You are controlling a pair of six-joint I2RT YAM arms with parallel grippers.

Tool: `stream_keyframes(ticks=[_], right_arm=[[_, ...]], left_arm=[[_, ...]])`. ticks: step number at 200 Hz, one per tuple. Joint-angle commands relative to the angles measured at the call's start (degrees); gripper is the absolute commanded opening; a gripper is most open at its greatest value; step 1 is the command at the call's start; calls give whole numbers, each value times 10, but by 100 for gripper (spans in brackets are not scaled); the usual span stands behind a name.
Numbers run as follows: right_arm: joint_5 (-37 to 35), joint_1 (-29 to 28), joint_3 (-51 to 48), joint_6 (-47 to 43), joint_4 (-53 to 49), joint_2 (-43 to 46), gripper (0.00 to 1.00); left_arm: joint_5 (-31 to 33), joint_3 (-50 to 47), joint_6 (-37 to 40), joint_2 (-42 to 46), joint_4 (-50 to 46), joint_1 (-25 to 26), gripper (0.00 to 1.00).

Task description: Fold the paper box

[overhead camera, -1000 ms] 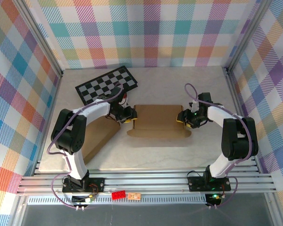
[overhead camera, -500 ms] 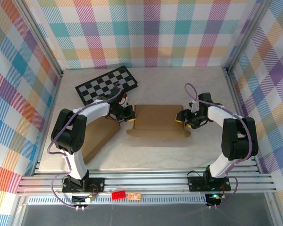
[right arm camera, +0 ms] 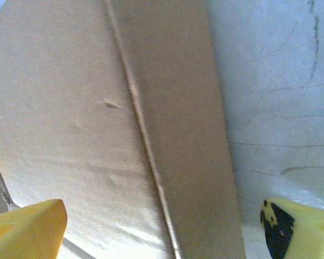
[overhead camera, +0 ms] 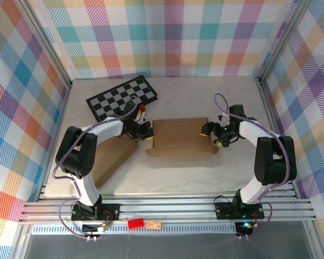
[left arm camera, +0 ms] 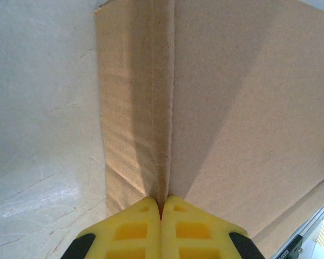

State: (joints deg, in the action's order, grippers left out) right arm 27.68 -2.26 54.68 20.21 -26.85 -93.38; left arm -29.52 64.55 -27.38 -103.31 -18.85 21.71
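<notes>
- Toward the left rear of the surface (overhead camera: 216,100), a black-and-white checkered board (overhead camera: 122,97) lies flat and turned at an angle.
- Nearer the arms on the left, a flat brown cardboard sheet (overhead camera: 109,162) lies partly under the left arm.
- At the box's left end, the left claw (overhead camera: 149,131) is squeezed tight. In the left wrist view its yellow fingers (left arm camera: 135,229) meet right at a crease, and whether any card is nipped between them cannot be told.
- Mid-surface, between the two arms, the paper box (overhead camera: 181,137) lies as a low brown folded slab.
- At the box's right end, the right claw (overhead camera: 209,136) stands wide, holding nothing. In the right wrist view its fingers (right arm camera: 27,226) straddle the cardboard's edge.
</notes>
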Motion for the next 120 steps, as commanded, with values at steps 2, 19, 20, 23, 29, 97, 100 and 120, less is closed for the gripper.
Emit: stream_keyframes(ticks=[2, 19, 20, 23, 29, 97, 100, 120], right_arm=[[20, 4, 30, -7, -7, -7, 95], [30, 4, 36, -13, -10, -16, 95], [31, 4, 36, -14, -11, -17, 95], [34, 4, 37, -14, -10, -19, 95], [44, 3, 37, -15, -6, -22, 96], [177, -1, 53, 13, 55, -79, 92], [183, -2, 54, 15, 58, -80, 91], [204, -10, 54, 36, 84, -78, 87]], left_arm=[[29, -41, 12, -4, -52, -19, 1], [25, -53, 14, 0, -48, -28, 1], [24, -53, 14, 0, -48, -29, 1], [23, -55, 15, 1, -47, -30, 1], [21, -57, 15, 1, -46, -32, 1], [19, -56, 23, -8, -46, -40, 1], [19, -56, 23, -8, -46, -40, 1], [18, -53, 24, -9, -47, -40, 1]])
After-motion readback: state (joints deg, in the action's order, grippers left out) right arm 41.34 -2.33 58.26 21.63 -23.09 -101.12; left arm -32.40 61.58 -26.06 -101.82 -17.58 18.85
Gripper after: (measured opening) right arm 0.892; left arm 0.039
